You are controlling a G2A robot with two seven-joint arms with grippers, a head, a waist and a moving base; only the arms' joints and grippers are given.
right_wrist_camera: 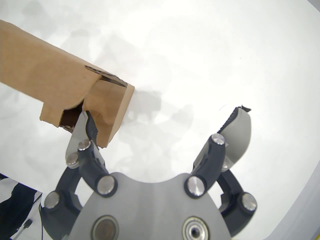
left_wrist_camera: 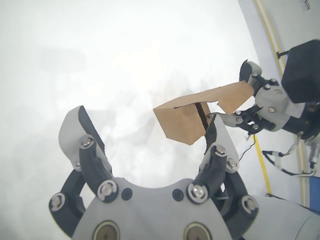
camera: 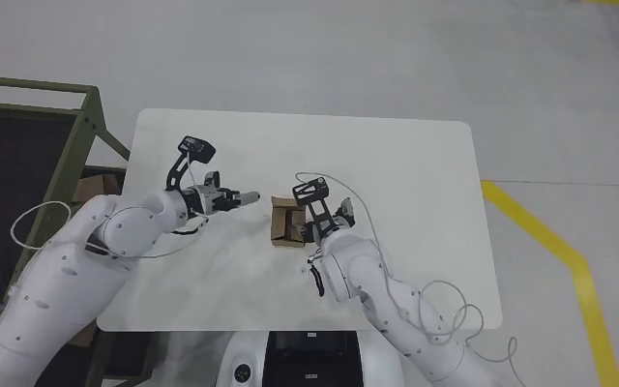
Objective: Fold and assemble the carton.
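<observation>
Your right gripper is spread wide and has hold of nothing. One finger is pressed against the open end of the carton, tucked under a loose flap. The other finger stands well apart over the bare table. That looks like a prop or a pry rather than a grasp. My judgement is that you have it there to lift the flap or to steady the wall beside it, so the cardboard cannot slide when it is pushed from the far side.

The carton itself lies on the table between your two grippers, near the middle and toward the robot's edge. It is only partly formed. One corner is squared up, the end facing the right gripper is open, and the flap juts out past that gripper's fingers. By my reading the folding is under way, with the closing flaps not yet turned in.

Your left gripper is also wide open and empty, and it points at the carton from the opposite side. In its own wrist view one fingertip overlaps the box edge, but the top view shows a small gap, so I take it as near and not touching. Held open like that, it seems placed to brace the box or to take the wall facing it.
</observation>
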